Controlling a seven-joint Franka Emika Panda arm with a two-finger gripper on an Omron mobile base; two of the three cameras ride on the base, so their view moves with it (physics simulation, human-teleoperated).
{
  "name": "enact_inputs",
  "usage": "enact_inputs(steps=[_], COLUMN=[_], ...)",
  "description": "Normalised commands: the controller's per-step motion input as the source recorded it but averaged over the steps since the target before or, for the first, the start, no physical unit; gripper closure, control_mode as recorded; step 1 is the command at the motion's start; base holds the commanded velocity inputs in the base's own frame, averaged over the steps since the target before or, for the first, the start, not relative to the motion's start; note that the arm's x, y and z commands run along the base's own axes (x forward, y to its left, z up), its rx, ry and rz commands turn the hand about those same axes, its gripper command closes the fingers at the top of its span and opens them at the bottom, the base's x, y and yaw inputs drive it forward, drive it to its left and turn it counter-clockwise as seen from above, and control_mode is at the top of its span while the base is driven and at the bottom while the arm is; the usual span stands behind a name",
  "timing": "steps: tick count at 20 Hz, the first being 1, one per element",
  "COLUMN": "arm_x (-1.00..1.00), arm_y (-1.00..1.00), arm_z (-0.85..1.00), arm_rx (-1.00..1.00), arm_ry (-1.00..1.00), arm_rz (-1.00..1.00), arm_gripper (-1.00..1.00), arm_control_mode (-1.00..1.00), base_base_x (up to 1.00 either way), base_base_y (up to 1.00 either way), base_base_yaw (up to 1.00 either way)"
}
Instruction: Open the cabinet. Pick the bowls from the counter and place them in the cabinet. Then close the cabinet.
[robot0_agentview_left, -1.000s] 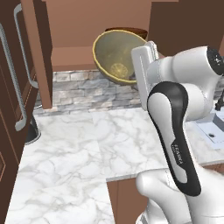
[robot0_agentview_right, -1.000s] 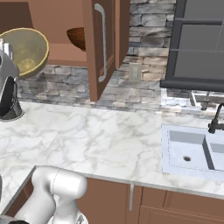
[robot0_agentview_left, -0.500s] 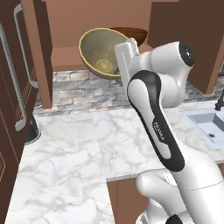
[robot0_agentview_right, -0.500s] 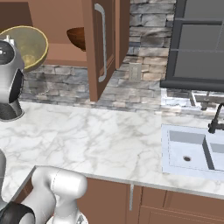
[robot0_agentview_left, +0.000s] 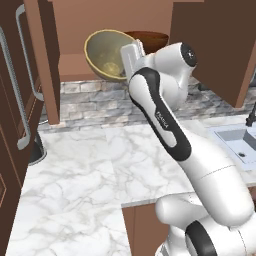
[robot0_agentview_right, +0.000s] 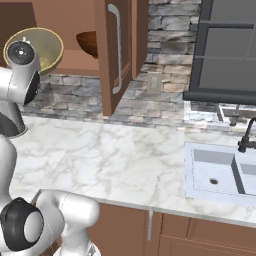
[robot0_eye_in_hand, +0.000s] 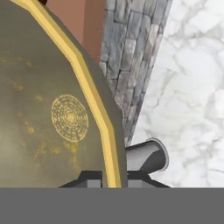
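Here the gripper (robot0_eye_in_hand: 111, 183) is clamped on the pale bowl's (robot0_agentview_left: 106, 54) rim, tilted at the open cabinet's (robot0_agentview_left: 75, 67) shelf edge, beside the wooden bowl (robot0_agentview_left: 150, 39) inside.

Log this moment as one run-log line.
cabinet: open | wooden bowl: on shelf | gripper: shut on beige bowl rim, tilted at cabinet opening | counter

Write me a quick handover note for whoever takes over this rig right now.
Gripper: shut on the pale bowl's rim, holding it tilted on edge at the open cabinet.
Dark wooden bowl: already on the cabinet shelf.
Both cabinet doors are open.
Left: set the pale bowl on the shelf, release, withdraw, close both doors.
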Motion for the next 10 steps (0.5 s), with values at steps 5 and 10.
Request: enact_inputs(steps=[5,10], arm_x=[0.76,0.77], arm_y=[0.24,0.29], arm_z=[0.00,0.00], arm_rx=[0.00,0.00], arm_ry=[0.01,0.00], arm_rz=[0.00,0.00], arm_gripper=[1.00,1.00], arm_control_mode=[-1.00,-1.00], base_base_x=[0.00,0.00], base_base_y=[0.00,0.00], base_base_yaw=[0.00,0.00])
